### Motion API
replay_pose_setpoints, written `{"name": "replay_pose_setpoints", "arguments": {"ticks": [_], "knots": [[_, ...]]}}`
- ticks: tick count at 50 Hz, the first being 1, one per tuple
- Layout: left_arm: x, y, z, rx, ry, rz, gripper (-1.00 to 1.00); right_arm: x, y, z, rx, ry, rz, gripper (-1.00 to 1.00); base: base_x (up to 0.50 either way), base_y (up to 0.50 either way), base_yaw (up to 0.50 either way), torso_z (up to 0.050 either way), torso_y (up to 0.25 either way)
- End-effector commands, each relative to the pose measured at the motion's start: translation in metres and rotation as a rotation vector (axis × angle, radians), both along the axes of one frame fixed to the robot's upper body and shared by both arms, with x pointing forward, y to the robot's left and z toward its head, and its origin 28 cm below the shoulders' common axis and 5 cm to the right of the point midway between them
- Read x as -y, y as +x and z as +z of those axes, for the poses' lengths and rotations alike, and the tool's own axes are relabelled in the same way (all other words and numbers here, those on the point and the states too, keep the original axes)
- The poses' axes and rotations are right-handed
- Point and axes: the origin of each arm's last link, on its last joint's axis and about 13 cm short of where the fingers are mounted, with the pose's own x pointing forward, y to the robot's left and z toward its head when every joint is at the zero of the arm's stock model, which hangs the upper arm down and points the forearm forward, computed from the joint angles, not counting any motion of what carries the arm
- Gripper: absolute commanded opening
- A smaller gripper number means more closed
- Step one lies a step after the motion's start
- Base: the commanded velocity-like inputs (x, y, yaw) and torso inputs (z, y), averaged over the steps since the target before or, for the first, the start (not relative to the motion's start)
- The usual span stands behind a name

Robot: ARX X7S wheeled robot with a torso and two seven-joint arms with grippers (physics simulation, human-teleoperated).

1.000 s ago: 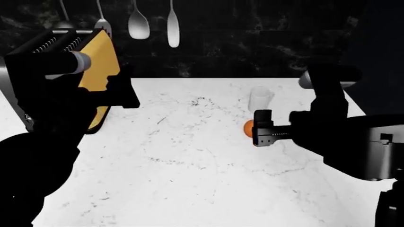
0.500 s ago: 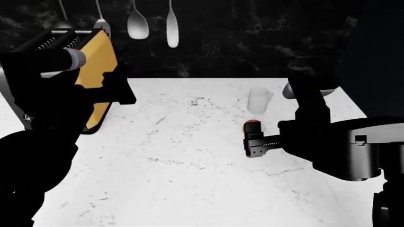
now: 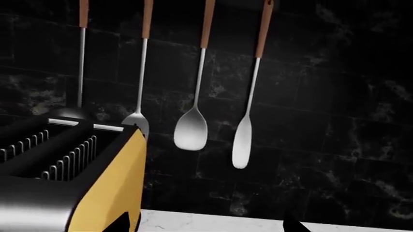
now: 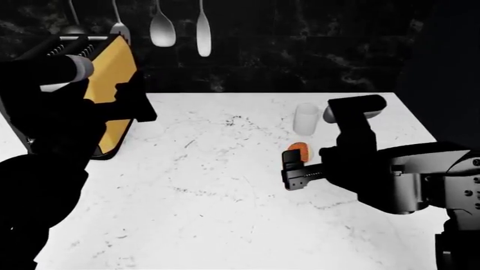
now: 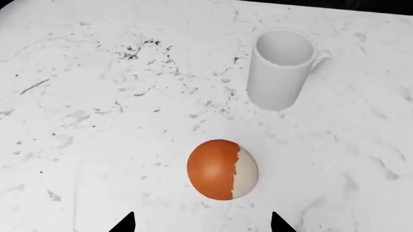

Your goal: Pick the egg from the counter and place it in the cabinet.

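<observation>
The orange-brown egg (image 4: pixel 298 149) lies on the white marble counter (image 4: pixel 225 191), just in front of the white cup (image 4: pixel 307 118). In the right wrist view the egg (image 5: pixel 223 169) sits ahead of my fingertips (image 5: pixel 126 223), beyond their gap and not between them. My right gripper (image 4: pixel 293 169) is open and hovers just on the near side of the egg. My left gripper (image 4: pixel 139 101) is raised at the far left in front of the toaster, open and empty; its fingertips (image 3: pixel 120 223) barely show in the left wrist view. No cabinet is in view.
A yellow and black toaster (image 4: pixel 98 73) stands at the counter's far left. Several spoons (image 4: pixel 162 28) hang on the black marble wall behind. The white cup (image 5: pixel 279 70) stands just beyond the egg. The counter's right edge lies near my right arm.
My right gripper has moved down and towards me, to the near side of the egg, so more of the egg shows. My left arm has drifted slightly left.
</observation>
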Motion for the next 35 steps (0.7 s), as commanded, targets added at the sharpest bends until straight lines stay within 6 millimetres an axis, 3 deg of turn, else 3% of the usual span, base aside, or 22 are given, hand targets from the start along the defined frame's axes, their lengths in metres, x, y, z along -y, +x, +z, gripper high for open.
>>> {"name": "replay_pose_setpoints", "arguments": {"ticks": [1, 35], "knots": [[0.002, -0.007, -0.033, -0.135, 0.047, -0.019, 1.0, -0.002, 0.006, -0.006, 0.02, -0.018, 0.008, 1.0, 0.0, 0.0, 0.0, 0.0, 0.0], [-0.002, -0.007, -0.035, -0.146, 0.051, -0.001, 1.0, -0.012, 0.036, -0.031, 0.048, -0.038, 0.009, 1.0, 0.0, 0.0, 0.0, 0.0, 0.0]]}}
